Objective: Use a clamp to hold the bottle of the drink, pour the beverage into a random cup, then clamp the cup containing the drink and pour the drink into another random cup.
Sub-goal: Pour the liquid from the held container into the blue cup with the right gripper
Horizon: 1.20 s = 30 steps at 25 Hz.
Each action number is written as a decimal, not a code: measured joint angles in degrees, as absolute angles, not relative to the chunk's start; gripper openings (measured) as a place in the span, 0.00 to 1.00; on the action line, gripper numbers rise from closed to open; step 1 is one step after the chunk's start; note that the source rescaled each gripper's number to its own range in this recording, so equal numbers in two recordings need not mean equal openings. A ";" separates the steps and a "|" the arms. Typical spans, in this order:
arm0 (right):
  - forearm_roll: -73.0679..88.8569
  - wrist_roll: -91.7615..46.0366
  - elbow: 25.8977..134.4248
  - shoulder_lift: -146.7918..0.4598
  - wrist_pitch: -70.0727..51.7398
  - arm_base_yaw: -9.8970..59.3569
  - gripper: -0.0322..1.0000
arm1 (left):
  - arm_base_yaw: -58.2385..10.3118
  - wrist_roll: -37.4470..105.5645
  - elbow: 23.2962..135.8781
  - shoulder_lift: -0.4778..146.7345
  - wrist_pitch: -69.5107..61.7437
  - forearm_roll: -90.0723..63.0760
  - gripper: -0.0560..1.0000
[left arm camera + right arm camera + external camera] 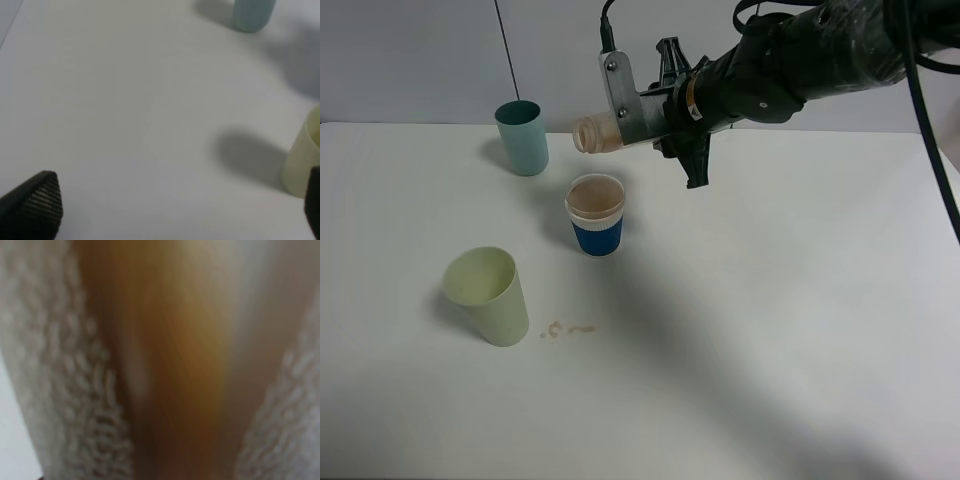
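Observation:
My right gripper [632, 118] is shut on the bottle [594, 134], which lies nearly level in the air with its pale neck pointing left. The neck hangs just above and behind the white cup with a blue band [595, 215]. Brown beverage [594, 198] fills that cup near its rim. The right wrist view is a blurred close-up of the bottle [165, 360] with brown liquid inside. The teal cup [522, 137] stands upright at the back left and also shows in the left wrist view [252, 14]. My left gripper [175, 215] is open over bare table, holding nothing.
A larger pale green cup [488, 296] stands at the front left, and shows as pale green cup [305, 160] beside my left gripper's far finger. A few brown spilled drops [565, 329] lie on the white table [770, 330] to its right.

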State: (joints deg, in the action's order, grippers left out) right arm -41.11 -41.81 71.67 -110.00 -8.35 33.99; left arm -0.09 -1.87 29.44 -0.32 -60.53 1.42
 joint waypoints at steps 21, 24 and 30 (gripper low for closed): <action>-47.18 -41.21 71.94 -110.66 -17.68 36.63 0.04 | -0.09 -1.87 29.42 -0.32 -60.53 1.42 0.93; -47.30 -41.21 71.94 -110.66 -18.06 36.89 0.04 | -0.09 -1.87 29.42 -0.32 -60.53 1.42 0.93; -48.40 -41.21 71.94 -110.71 -18.99 36.98 0.04 | -0.09 -1.87 29.42 -0.32 -60.53 1.42 0.93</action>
